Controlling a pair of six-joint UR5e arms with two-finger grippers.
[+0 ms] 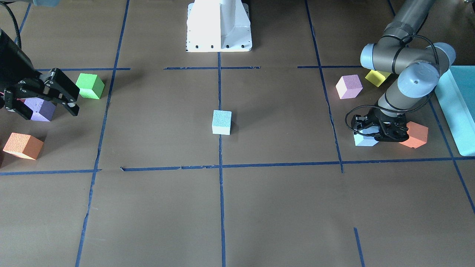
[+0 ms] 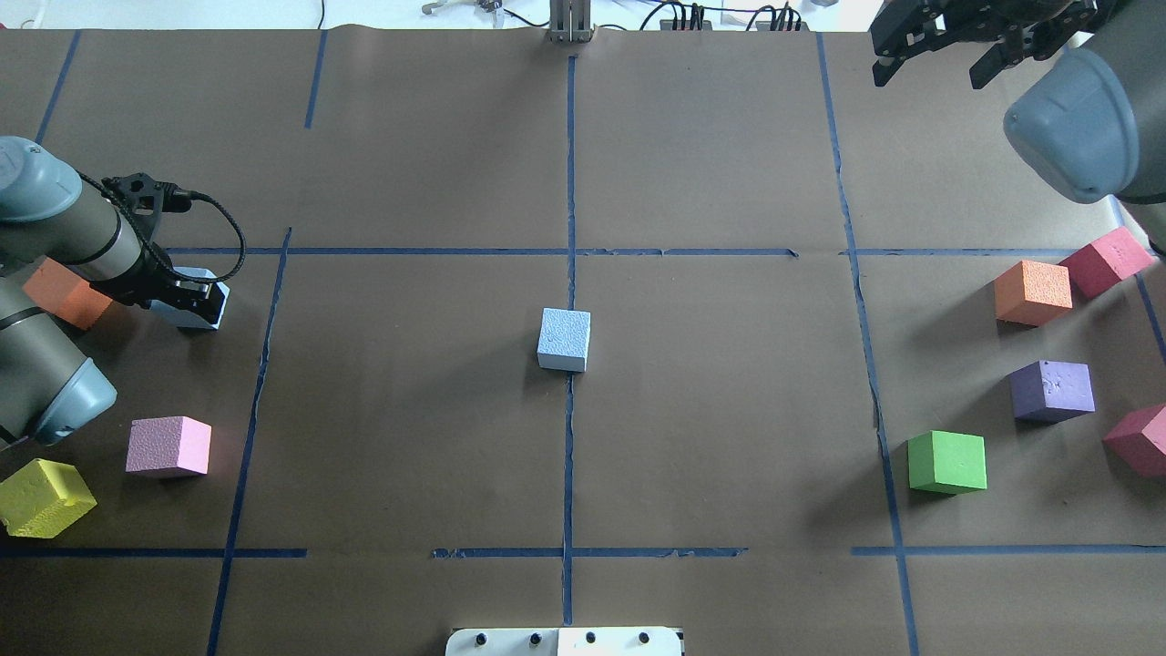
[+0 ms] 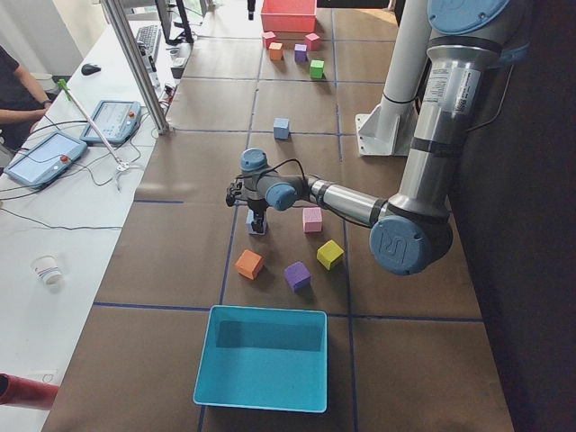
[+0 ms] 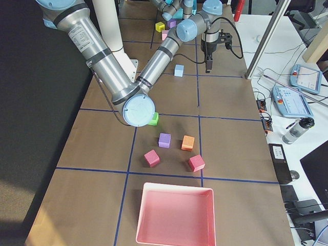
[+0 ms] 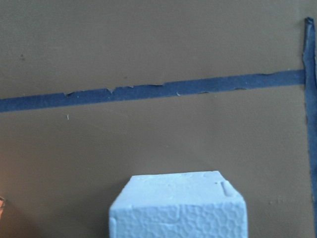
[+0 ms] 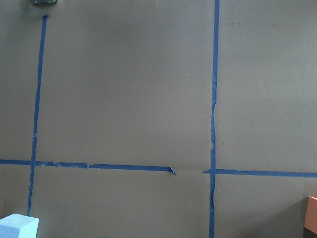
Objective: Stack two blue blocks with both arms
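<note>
Left gripper (image 1: 378, 130) is down low, at about nine o'clock from table centre in the overhead view, its jaws straddling the outer blue block (image 1: 363, 140). Clamped or only poised around it? Can't tell from here, though the wrist camera has the cube right under the lens. The centre blue block (image 2: 565, 339) sits alone on the middle tape line, and that one looks like the base. Right gripper (image 2: 929, 68) hangs high at two o'clock, fingers spread, carrying nothing.

Now the hazards. The orange cube (image 1: 415, 134) lies just beside the left gripper, so a crooked lift could drag it along. Light foam and a shallow pinch mean the cube could twist or drop on the way over. And if it lands off-square, it shoves the base or topples off. The right arm should stay out of the lane.
</note>
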